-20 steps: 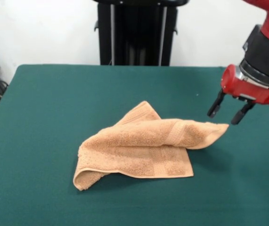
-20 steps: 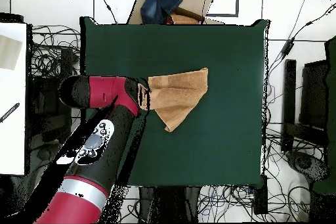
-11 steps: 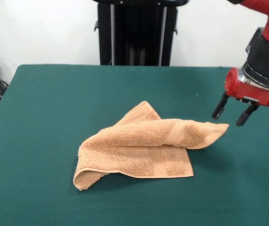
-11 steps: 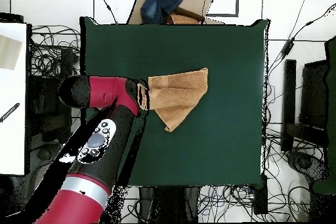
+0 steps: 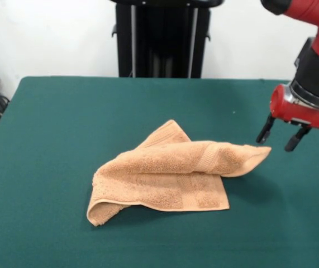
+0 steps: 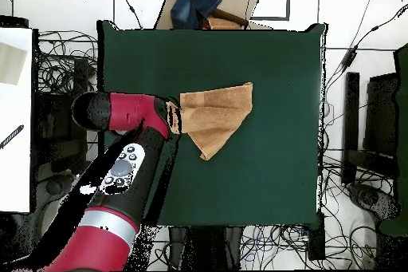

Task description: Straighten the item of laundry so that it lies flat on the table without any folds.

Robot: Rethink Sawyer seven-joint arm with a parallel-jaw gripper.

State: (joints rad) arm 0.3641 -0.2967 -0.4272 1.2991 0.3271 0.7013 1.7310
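One towel (image 5: 170,173) lies folded on the table (image 5: 64,128), beside one empty, spread-fingered end effector (image 5: 281,137).

front: low, across table (image 5: 64,139) | overhead: straight down | shared: table

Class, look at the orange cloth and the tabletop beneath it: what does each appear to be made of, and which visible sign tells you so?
The towel looks like terry cloth: a nubbly, looped, matte pile, with a flatter woven band near its hems. The table seems covered in felt or a similar fabric: dark green, even, without shine or grain. What lies under that covering cannot be seen.
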